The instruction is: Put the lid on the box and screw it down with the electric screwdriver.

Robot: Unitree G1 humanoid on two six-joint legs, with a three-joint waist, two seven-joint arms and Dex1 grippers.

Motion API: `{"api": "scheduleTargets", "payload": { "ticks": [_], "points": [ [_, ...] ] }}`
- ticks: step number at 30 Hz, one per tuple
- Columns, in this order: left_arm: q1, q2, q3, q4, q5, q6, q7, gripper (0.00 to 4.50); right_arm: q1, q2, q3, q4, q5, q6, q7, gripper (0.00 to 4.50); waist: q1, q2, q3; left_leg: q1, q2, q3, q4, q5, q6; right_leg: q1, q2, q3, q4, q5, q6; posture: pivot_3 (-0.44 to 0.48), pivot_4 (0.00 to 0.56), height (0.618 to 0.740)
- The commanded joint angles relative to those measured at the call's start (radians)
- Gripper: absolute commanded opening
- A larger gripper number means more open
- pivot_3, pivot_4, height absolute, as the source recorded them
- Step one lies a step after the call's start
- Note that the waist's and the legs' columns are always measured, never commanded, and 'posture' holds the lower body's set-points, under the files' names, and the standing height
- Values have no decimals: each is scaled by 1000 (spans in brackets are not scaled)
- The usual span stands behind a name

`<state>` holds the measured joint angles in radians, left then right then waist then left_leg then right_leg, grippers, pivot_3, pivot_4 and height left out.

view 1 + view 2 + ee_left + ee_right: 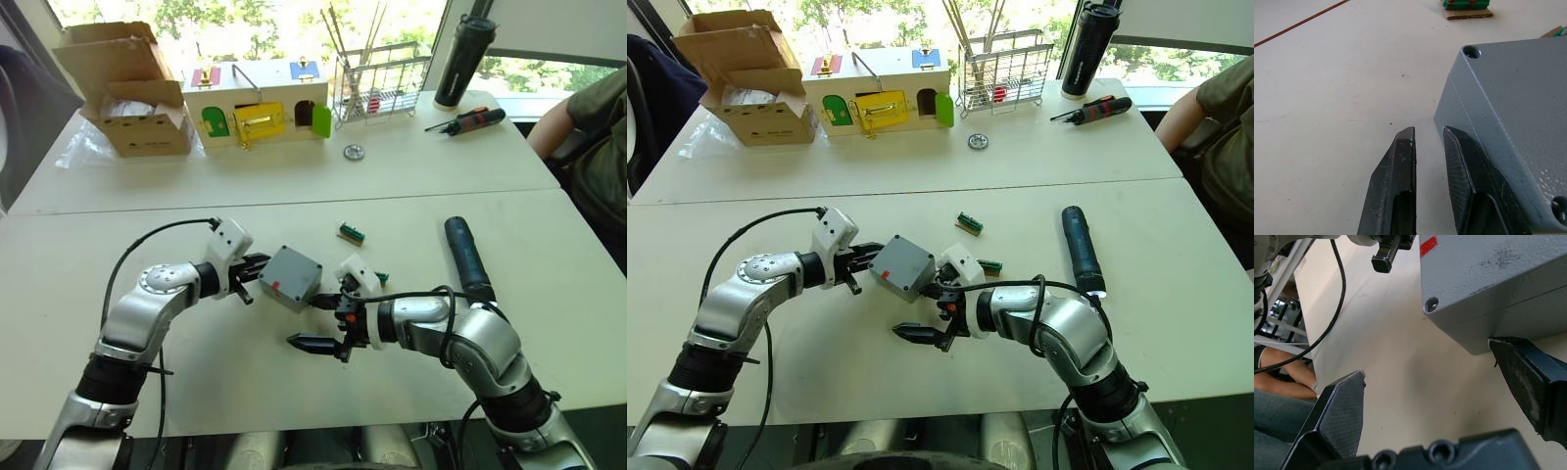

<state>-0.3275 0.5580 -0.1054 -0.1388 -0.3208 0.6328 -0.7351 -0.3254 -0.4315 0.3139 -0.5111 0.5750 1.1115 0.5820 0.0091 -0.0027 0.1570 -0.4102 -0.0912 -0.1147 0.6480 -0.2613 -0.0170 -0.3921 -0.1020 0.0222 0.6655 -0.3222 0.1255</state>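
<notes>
The box (291, 278) sits tilted on the counter (196, 225) between the two grippers, lid (1488, 269) already on it. Left gripper (257, 267) is at its left edge, jaws narrow, one finger (1469, 166) touching the box's side. Right gripper (323, 323) is spread wide, one finger (1528, 382) against the box's lower edge. The screwdriver (468, 257) lies apart, to the right.
</notes>
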Motion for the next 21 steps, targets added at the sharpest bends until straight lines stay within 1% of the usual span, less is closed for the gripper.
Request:
{"api": "scheduleTargets", "payload": {
  "ticks": [1,5,8,10,14,17,21],
  "points": [
    [-17,31,16,21,19,-43,-25,887,-30,-42,-34,-63,3,-6,6,4458,-1,0,0,0,0,0,0,0,0,0,0,0,0,0,0,0,150,740],
    [-8,114,68,55,11,-43,-79,887,-79,-152,-35,-30,-86,-124,47,4458,-6,0,0,0,0,0,0,0,0,-1,0,0,0,0,0,0,150,740],
    [37,191,89,13,-31,-16,-160,887,-115,-183,-20,37,-130,-213,88,4458,-17,0,0,0,0,0,-1,0,0,-1,0,-1,0,0,0,0,150,740],
    [69,222,106,-29,-69,16,-197,887,-138,-197,10,93,-175,-278,124,4458,-23,0,0,0,0,0,-2,0,0,-1,0,0,0,0,0,0,150,740],
    [131,253,126,-121,-133,81,-231,887,-182,-198,56,207,-247,-387,193,4458,-23,0,0,0,0,0,-2,0,0,-1,0,0,0,0,0,0,150,740],
    [172,265,115,-184,-159,120,-240,887,-218,-188,86,280,-285,-456,252,4458,-23,0,0,0,0,0,-2,0,0,-1,0,1,0,0,0,0,150,740],
    [190,236,98,-224,-163,136,-203,887,-252,-164,125,344,-315,-530,335,4458,-22,0,0,0,1,0,-1,0,0,-1,0,1,0,0,0,0,150,740]
  ]
}}
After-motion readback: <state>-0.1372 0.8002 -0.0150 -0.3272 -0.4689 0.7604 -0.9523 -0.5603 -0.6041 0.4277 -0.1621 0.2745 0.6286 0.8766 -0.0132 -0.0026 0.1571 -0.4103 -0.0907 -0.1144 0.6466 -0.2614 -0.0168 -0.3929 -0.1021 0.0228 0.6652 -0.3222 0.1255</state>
